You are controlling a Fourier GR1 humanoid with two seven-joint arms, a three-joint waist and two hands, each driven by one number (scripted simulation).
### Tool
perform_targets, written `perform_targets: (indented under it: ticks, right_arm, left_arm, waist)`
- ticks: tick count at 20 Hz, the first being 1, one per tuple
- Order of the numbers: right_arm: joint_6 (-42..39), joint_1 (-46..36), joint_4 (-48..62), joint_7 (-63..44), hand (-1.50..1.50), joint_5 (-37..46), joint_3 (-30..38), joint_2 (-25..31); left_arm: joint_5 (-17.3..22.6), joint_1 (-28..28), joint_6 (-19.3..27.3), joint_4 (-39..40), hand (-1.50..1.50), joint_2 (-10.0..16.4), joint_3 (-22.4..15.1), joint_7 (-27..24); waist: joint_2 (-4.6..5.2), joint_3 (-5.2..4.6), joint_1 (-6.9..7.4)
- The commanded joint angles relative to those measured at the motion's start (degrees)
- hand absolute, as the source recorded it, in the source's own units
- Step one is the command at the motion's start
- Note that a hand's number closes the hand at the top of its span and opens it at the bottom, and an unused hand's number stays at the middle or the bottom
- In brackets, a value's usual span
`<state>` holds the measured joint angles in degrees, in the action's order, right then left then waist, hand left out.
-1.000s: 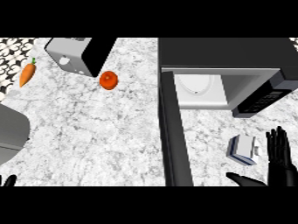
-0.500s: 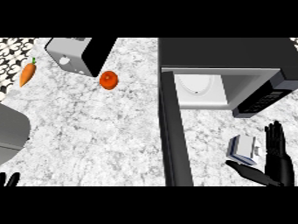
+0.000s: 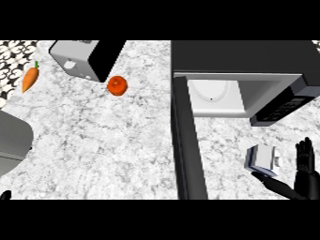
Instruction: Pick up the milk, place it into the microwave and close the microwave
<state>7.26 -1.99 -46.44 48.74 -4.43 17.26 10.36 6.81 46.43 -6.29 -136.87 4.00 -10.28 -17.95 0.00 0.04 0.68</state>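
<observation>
Small white milk carton (image 3: 262,158), blue side, just left of right robot hand (image 3: 306,177); black microwave (image 3: 240,58) beyond it, door open

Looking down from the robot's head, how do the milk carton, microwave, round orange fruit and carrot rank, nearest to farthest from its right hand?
1. Milk carton, just left of the right hand.
2. Microwave, above it.
3. Round orange fruit, upper left.
4. Carrot, far left.

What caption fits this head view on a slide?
Open right hand beside the milk carton on the counter, in front of the microwave with its door open.
</observation>
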Motion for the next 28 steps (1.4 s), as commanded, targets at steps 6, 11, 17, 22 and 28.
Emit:
perform_targets:
  ticks: [6, 11, 17, 22, 28]
  right_arm:
    - [-23.4, -4.1, 10.0, 5.0, -1.50, -0.6, -5.0, 2.7]
    - [-26.0, -6.9, 10.4, 9.3, 1.50, -1.7, -5.4, 0.7]
    - [-5.9, -5.2, 7.8, 15.2, 1.50, 1.2, -2.0, -1.2]
    - [-10.9, -4.3, -1.1, 9.6, 1.50, -2.2, -3.5, -3.5]
    - [-21.6, 0.1, -7.6, 7.2, 1.50, -2.8, -5.9, 3.0]
  left_arm:
    - [-0.1, -1.5, -0.3, 1.3, -1.50, -0.3, -0.3, 0.1]
    - [-2.4, -0.2, 1.2, 0.5, -1.50, -2.3, -3.3, 0.6]
    - [3.6, -0.5, -0.8, 0.3, -1.50, -0.1, 2.0, 1.8]
    - [-1.1, -3.0, 1.4, 0.9, -1.50, -2.3, -1.2, 3.5]
    - [1.1, 0.6, -2.2, 1.5, -1.50, -1.1, 0.1, 0.5]
  waist:
    - [0.04, 0.10, 0.59]
    - [-0.04, 0.05, 0.19]
    - [-0.05, -0.02, -0.11]
    - [-0.13, -0.05, -0.50]
    - [-0.22, -0.07, -0.39]
